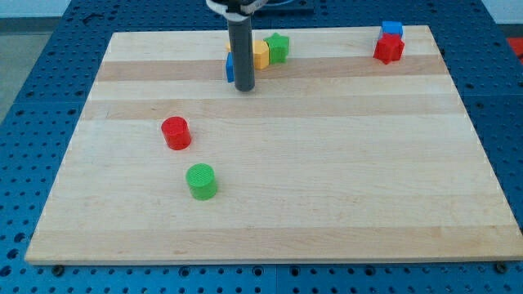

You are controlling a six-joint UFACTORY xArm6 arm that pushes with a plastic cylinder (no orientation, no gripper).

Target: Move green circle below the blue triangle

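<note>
The green circle (201, 180) stands on the wooden board at the lower left of centre. A blue block (230, 68), mostly hidden behind my rod, sits near the view's top; its shape cannot be made out. My tip (244, 86) rests on the board just right of and below that blue block, far above and slightly right of the green circle. A red circle (176, 132) stands up and left of the green circle.
A yellow block (260, 54) and a green star-like block (278, 47) sit right of the rod at the top. A blue cube (392, 30) and a red block (389, 49) stand at the top right. The board's edge (270, 260) runs along the bottom.
</note>
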